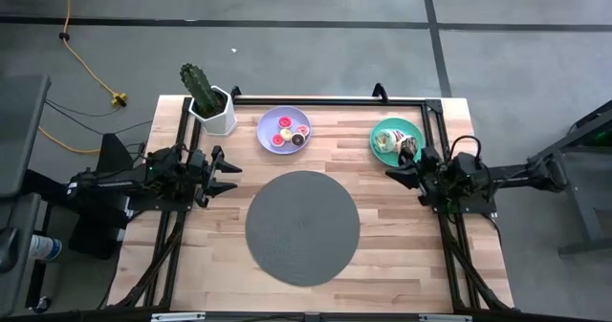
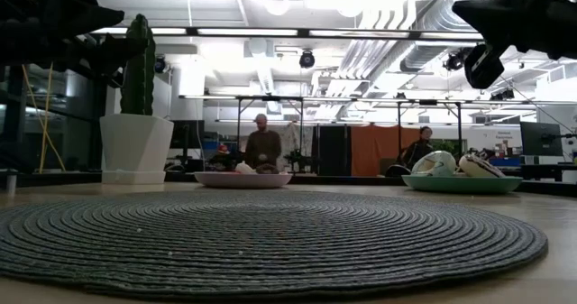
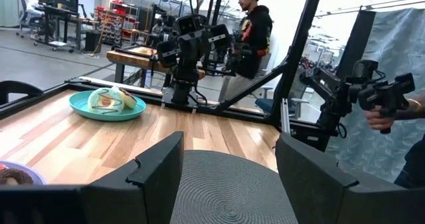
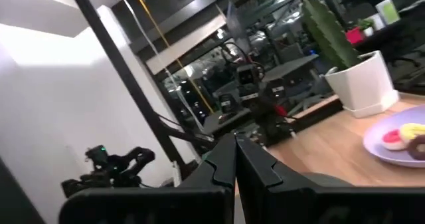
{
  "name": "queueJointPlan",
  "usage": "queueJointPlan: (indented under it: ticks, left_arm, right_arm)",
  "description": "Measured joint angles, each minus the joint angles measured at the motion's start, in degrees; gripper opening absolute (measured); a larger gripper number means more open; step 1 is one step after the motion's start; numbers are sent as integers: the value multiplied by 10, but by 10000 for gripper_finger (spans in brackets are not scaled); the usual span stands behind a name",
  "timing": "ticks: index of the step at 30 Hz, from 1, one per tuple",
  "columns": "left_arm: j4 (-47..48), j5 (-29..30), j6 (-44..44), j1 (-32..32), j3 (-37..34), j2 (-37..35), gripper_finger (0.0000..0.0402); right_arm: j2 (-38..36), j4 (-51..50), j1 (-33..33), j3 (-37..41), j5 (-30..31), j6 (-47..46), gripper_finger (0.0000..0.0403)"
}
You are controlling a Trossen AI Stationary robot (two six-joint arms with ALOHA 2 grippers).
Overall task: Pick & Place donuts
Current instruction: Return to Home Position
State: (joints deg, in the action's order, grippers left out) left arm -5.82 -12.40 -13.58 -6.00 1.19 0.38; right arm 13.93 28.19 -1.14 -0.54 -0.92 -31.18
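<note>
One tabletop plate holds donuts [image 1: 285, 123] apart from left hand [image 1: 232, 177], right hand [image 1: 394, 173].

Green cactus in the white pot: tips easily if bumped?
Probably top-heavy: the tall green cactus rises well above its white faceted pot. The pot narrows slightly downward, likely aiding tipping. Looks rigid. Left gripper waits near it; right gripper by the teal round plate.

high camera's straight down over the table [image 1: 402, 265], low one hugs the grey mat [image 2: 270, 236] at tabletop height facing the room, left wrist looks past the left gripper [image 3: 229, 147] to the teal plate [image 3: 99, 115], right wrist past the right gripper [image 4: 234, 147] to the lavender plate [image 4: 385, 156].
</note>
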Motion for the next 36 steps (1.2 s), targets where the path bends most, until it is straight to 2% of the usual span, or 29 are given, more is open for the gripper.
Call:
queueJointPlan:
  ticks: [5, 8, 18, 25, 30, 36]
  left_arm:
    - [0, 0, 0, 0, 0, 0, 230]
    - [0, 0, 0, 0, 0, 0, 230]
    - [12, 0, 0, 0, 0, 2, 230]
    - [19, 0, 0, 0, 0, 2, 230]
    - [27, 0, 0, 0, 0, 2, 230]
    - [28, 0, 0, 0, 0, 2, 230]
  right_arm:
    - [-77, -54, 4, 0, 25, 21, 0]
    - [-138, -126, 14, 0, 28, 16, 0]
    - [-137, -175, 51, -1, 7, 26, 0]
    - [-137, -198, 62, -1, -34, 111, 0]
    - [-137, -222, 62, -1, -19, 191, 0]
    - [-135, -273, 62, -3, -3, 198, 0]
